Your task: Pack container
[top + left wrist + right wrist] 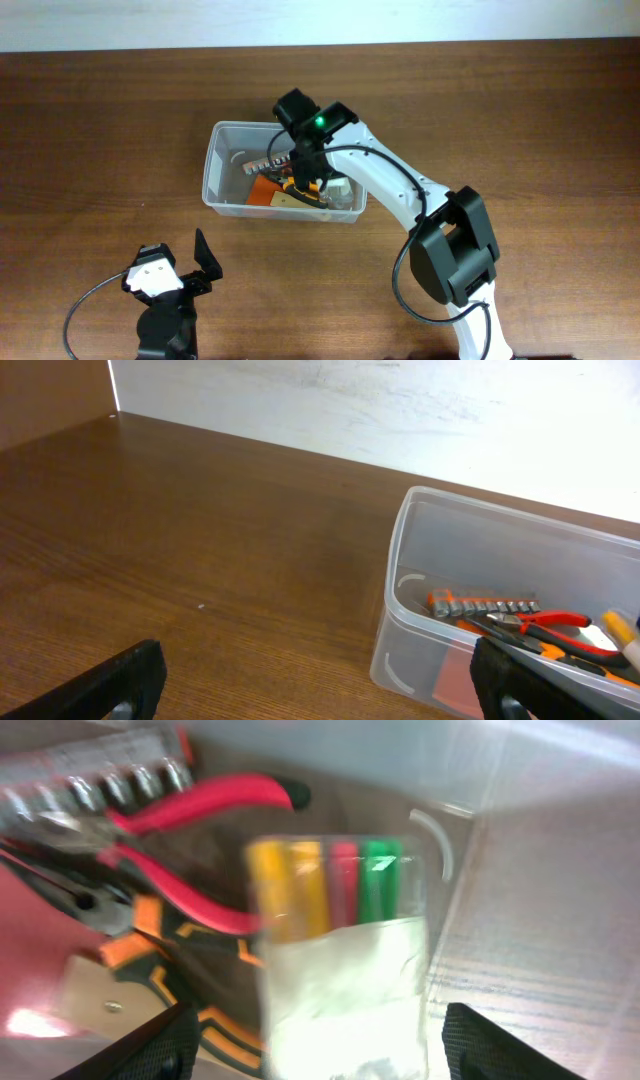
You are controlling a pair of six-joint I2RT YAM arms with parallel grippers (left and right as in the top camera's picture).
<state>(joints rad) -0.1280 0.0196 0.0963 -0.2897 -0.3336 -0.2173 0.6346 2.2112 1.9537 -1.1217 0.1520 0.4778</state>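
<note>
The clear plastic container [225,165] stands mid-table and also shows in the left wrist view [420,590]. My right gripper [305,172] reaches down into it. In the right wrist view its fingers [310,1040] are spread wide on either side of a small white case with coloured bits [340,920], which is blurred; the fingers are not touching it. Red-handled pliers [200,795], a strip of metal bits [90,785] and an orange-and-black tool [170,970] lie inside. My left gripper [182,262] is open and empty near the front edge, left of the container.
Brown wooden table [100,120] all round the container. A white wall [400,410] runs along the far edge. The right arm [400,195] stretches from the front right over the container's right end.
</note>
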